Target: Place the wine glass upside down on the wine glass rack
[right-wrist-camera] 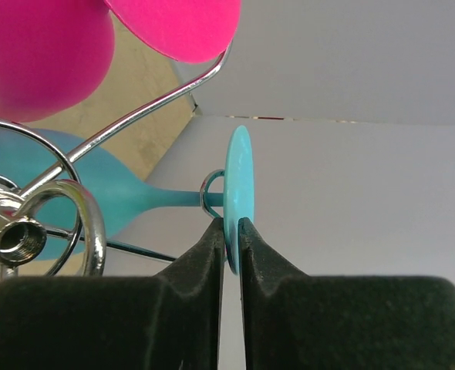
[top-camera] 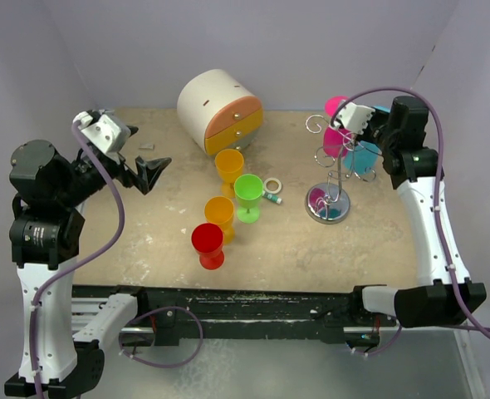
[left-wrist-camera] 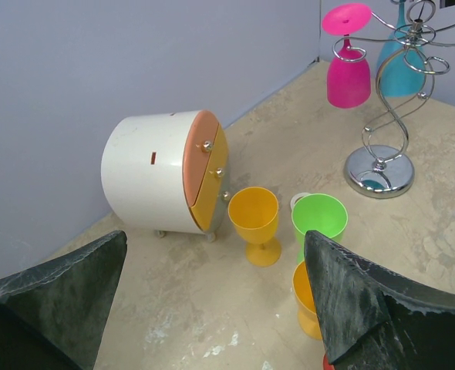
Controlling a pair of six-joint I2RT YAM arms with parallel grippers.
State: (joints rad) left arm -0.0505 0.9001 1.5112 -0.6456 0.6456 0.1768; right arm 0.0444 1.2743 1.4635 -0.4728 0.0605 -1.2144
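A blue wine glass (right-wrist-camera: 237, 177) hangs upside down on the wine glass rack (right-wrist-camera: 73, 200), its stem in a wire loop and its bowl (top-camera: 363, 156) pointing down. My right gripper (right-wrist-camera: 230, 223) stands with its jaws pinched on the rim of the blue foot disc; from above this gripper (top-camera: 373, 125) is at the rack's right side. A pink wine glass (top-camera: 338, 140) hangs upside down on the rack's (top-camera: 328, 204) left arm. My left gripper (left-wrist-camera: 216, 235) is open and empty, held above the table at the far left (top-camera: 149, 170).
Two orange glasses (top-camera: 229, 165) (top-camera: 219, 214), a green glass (top-camera: 248, 193) and a red glass (top-camera: 208, 245) stand upright mid-table. A white round drawer box (top-camera: 220, 108) sits at the back. A tape roll (top-camera: 272, 186) lies beside the green glass.
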